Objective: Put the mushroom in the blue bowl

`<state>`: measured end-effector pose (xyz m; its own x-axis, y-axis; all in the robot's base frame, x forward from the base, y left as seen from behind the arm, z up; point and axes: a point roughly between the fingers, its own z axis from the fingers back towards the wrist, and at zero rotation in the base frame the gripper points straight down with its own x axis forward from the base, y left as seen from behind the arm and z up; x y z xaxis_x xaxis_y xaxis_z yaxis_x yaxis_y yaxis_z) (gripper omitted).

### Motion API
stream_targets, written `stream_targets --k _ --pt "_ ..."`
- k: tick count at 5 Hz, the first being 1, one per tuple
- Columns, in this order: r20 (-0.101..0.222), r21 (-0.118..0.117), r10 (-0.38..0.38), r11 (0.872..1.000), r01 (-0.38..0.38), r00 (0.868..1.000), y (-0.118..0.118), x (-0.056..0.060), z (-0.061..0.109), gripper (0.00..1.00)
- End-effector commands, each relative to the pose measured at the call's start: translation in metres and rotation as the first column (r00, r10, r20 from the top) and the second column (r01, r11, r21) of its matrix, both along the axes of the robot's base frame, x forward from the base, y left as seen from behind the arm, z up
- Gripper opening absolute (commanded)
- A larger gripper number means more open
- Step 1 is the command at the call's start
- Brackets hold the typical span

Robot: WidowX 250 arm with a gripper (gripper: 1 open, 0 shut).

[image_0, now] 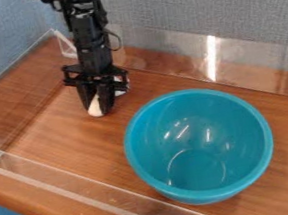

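Observation:
The mushroom [97, 108] rests on the wooden table, its cream-white stem showing between the black fingers. My gripper [99, 104] points straight down and is shut on the mushroom, at the table's back left. The cap is partly hidden by the fingers. The blue bowl [198, 144] is large, glossy and teal, standing empty to the right and nearer the camera, a short gap from the gripper.
Clear acrylic walls [207, 55] ring the wooden table [40, 114], with a low clear rail along the front edge [78, 189]. A blue-grey fabric panel stands behind.

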<state>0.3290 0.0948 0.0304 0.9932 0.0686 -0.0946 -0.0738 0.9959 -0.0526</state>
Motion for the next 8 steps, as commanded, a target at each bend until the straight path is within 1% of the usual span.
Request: stream_targets --k 1,2,6,7,8 --pt "0.1 0.024 0.012 1.0 -0.014 0.995 0.007 0.005 0.037 0.0" --pt "0.111 0.022 0.009 1.0 -0.012 0.994 0.007 0.004 0.041 1.0" --pt "0.069 0.024 0.028 0.999 -0.03 0.997 0.008 0.007 0.014 1.0" --pt "0.066 0.025 0.021 0.999 -0.023 0.998 0.007 0.006 0.013 0.0" --pt "0.066 0.026 0.016 1.0 -0.017 0.998 0.006 0.006 0.014 0.0"
